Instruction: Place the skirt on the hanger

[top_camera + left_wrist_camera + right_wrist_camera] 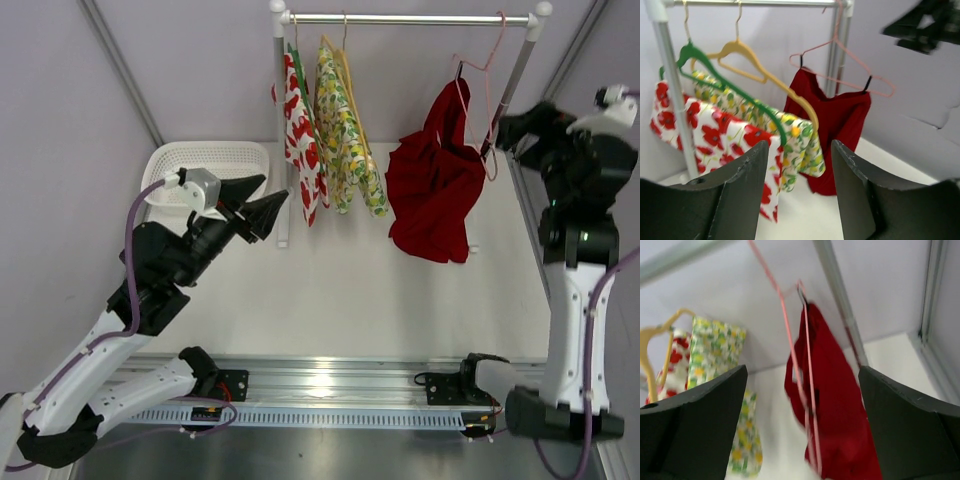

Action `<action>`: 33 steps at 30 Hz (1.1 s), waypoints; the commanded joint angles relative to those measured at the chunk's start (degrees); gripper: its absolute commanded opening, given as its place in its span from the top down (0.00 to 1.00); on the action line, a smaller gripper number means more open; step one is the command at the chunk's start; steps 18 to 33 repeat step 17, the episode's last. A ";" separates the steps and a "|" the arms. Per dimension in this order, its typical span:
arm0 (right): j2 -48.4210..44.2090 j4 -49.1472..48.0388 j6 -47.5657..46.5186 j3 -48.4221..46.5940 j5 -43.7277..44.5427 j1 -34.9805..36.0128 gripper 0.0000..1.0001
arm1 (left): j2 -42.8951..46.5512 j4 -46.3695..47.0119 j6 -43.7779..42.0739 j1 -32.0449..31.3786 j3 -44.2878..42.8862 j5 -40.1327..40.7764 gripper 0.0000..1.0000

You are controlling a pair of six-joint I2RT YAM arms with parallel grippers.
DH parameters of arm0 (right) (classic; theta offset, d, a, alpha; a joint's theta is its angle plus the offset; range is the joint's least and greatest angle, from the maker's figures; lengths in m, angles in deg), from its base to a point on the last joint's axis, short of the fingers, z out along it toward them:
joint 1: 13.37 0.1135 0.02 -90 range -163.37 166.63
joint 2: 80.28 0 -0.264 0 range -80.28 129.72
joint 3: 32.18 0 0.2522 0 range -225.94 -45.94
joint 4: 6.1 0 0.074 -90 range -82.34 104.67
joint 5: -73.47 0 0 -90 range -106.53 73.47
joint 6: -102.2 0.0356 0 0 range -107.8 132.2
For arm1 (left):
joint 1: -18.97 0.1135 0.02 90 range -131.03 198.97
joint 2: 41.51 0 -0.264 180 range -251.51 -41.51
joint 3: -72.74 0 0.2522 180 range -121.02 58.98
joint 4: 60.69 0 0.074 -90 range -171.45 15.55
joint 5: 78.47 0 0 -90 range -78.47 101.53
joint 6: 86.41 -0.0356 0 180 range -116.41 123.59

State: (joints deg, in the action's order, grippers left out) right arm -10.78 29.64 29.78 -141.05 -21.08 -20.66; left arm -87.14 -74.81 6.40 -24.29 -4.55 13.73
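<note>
**Red skirt hung on pink hanger; both end effectors empty**

The skirt (435,190) is seen suspended from the hanger (855,60), which is hooked over the rail (410,18) at its right end. The cloth is gathered unevenly, with one upper corner riding higher than the other. It is judged to be light, soft and limp: it will fold and slip rather than hold a shape, so it is best pinched at the waistband close to the wire, where the fabric is supported. The thin hanger is likely to swing if nudged.

The right end effector (802,371) is held near the hanger with its jaws spread wide, and nothing is gripped between them. The left end effector (800,145) is aimed at the rail from well apart, its jaws parted and empty.

Beside the skirt, a yellow-green patterned garment (345,130) and a poppy-print garment (300,130) are hung on their own hangers. A white basket (215,160) is set on the worktop (350,290).

No brand, label or legible writing can be made out.
</note>
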 commanded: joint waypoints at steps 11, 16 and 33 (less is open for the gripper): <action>-29.85 8.34 7.46 39.65 3.40 6.32 0.01 | 8.18 -8.95 -0.61 -0.06 11.92 11.16 0.42; -30.48 8.52 7.55 40.00 2.45 6.59 0.01 | 9.15 -9.75 -0.17 -0.06 13.60 11.08 0.42; -30.21 8.69 7.55 39.83 2.62 6.59 0.00 | 9.24 -9.75 -0.08 -0.15 13.95 10.99 0.42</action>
